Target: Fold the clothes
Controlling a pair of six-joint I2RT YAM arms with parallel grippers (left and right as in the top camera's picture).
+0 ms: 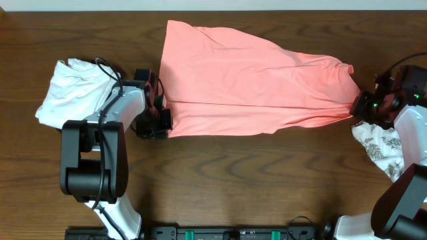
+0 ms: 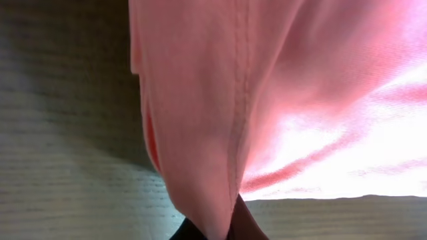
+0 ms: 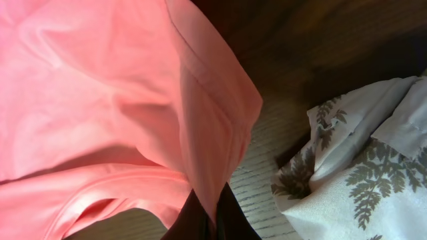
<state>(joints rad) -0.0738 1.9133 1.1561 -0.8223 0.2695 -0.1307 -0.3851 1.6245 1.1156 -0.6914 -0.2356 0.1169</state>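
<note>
The pink clothes (image 1: 253,83) lie stretched across the table (image 1: 233,180) between our two claws. Our left claw (image 1: 160,115) is pinched tight on one end, and our right claw (image 1: 360,107) on the other. We should lift both ends together, level and pulled snug, so the fold lands flat. We think both pinches hold well, but the close views are blurry.

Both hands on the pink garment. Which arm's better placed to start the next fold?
Probably left. The left hand grips the garment at the near corner of its wide, flat end; the right hand holds the bunched narrow end, with the leaf cloth close beside.
</note>
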